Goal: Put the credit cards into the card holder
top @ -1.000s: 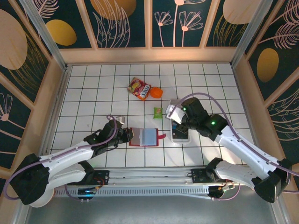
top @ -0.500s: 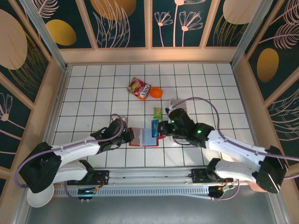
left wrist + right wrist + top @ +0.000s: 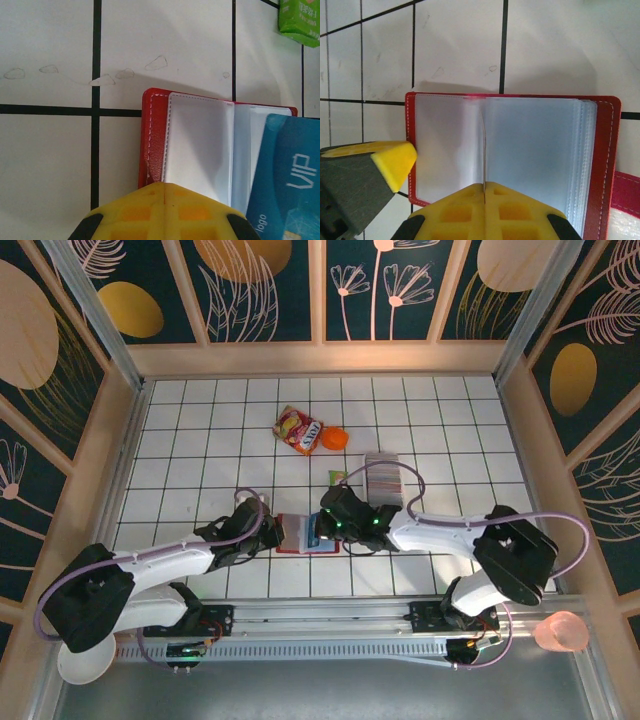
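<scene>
Holder [image 3: 298,536] lies open on the table [image 3: 200,440], in the lower middle of the top view, with its red cover down and its clear pockets facing up. The left end effector [image 3: 164,195] comes in from the lower left. Its yellow fingers are together and its tip sits at the holder's left edge. Whether it pinches the cover or only rests there cannot be told.

The right end effector [image 3: 484,192] reaches in from the right and hangs over the middle of the holder. Its fingers are clamped on a blue card [image 3: 287,175] printed "VIP". In the right wrist view this card shows edge-on as a thin upright line over the fold between two pockets. In the left wrist view its face covers the right part of the holder. The holder's tab [image 3: 625,195] sticks out at the lower right of the right wrist view.

The other cards [image 3: 382,476] stand in a row just right of centre in the top view, behind the right arm and apart from the holder. A green packet [image 3: 338,478] lies just above the holder. A snack packet [image 3: 298,430] and an orange object [image 3: 335,439] lie farther up, close together.
</scene>
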You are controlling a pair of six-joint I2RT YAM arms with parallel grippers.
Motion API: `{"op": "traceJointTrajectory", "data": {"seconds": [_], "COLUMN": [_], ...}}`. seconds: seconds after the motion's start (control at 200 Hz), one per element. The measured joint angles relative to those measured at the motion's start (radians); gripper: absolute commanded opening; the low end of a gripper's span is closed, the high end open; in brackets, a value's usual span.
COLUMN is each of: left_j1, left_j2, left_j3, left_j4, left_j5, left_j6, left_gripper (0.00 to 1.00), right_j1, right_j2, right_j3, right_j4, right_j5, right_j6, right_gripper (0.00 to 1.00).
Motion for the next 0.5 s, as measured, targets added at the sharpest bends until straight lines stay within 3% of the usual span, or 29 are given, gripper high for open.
{"op": "traceJointTrajectory", "data": {"seconds": [0.5], "left_j1": [0.0], "left_j2": [0.026], "left_j3": [-0.029], "left_j4": [0.016], "left_j5": [-0.005], "left_j6": [0.0], "left_gripper": [0.0], "right_j1": [0.0], "right_j2": [0.043], "right_j3": [0.005], "right_j4": [0.062], "right_j5": [0.004], "right_j6": [0.036], "right_gripper": [0.0]}}
